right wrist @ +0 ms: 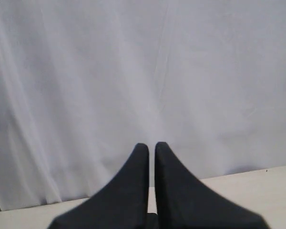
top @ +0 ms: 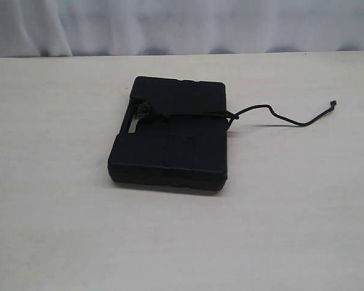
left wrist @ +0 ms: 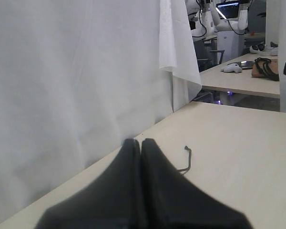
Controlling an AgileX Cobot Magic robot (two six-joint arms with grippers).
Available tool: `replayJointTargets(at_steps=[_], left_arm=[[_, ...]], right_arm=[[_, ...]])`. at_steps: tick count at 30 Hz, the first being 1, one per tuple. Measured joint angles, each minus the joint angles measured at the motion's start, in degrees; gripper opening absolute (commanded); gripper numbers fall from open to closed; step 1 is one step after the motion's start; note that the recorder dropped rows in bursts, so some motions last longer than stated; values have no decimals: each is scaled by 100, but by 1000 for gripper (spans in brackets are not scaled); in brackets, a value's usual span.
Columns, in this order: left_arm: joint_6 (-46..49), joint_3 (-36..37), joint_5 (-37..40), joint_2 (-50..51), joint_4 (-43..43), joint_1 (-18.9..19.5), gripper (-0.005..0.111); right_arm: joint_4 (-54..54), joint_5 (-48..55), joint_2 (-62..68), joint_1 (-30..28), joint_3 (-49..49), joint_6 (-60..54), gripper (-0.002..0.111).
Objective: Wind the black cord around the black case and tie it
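Both arms are back from the work: the left gripper (left wrist: 140,143) and the right gripper (right wrist: 151,145) are each moving with jaws pressed together on nothing, facing a white curtain (left wrist: 76,95). The black cord (top: 261,107) is crossing the top of the black case (top: 170,151), its thin plain tail snaking off the right edge onto the pale table (top: 60,230). Whether it is tied, the views are not showing. Any finishing pull is likely calling for a grip on the tail close to the case, drawn slowly, with the knot end pinned so nothing slides. The case is lying flat mid-table, matte, ribbed and round-cornered, the cord's fuzzy knot sitting beside the handle slot on its left long edge.
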Motion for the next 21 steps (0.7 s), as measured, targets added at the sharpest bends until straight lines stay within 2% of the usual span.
replayJointTargets(at_steps=[11, 21], left_arm=[[0, 0, 23, 0, 0, 0, 0], [0, 0, 36, -13, 0, -86, 0]], right_arm=[[0, 881, -726, 0, 0, 0, 4], [0, 980, -733, 0, 0, 0, 4]])
